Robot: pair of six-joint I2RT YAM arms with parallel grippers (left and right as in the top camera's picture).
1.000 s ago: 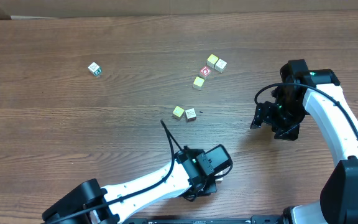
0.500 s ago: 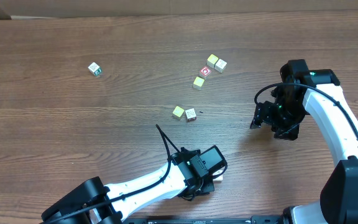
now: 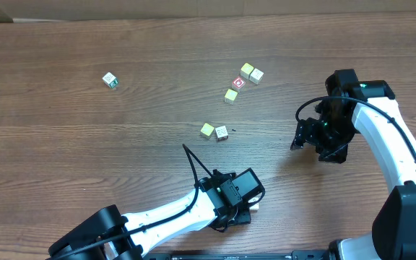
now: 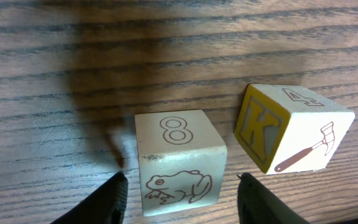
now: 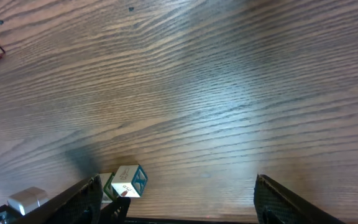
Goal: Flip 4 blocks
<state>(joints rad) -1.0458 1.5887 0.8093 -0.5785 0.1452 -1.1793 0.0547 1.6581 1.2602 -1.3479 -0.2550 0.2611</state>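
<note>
Since earlier, at left gripper [image 4: 183, 191]: sits slightly further lower-left in overhead, jaws now parted, released off frog block [image 4: 180, 163] at bottom centre, between fingertips | at right gripper [image 5: 179, 196]: gapes wide, grasps nothing | risk: could knock K block [image 4: 294, 137] just right when lifting | hidden: frog block in overhead, under left arm [image 3: 193, 209]; flipped or not, cannot tell

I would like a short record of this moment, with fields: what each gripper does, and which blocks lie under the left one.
left gripper: open, one finger on each side of the 8 block, a gap at both sides
8 block: frog on top, 8 face toward the wrist camera
K block: beside it, apart, turned at an angle; hammer on top, K and 4 on sides
right gripper: open, holding nothing
</note>
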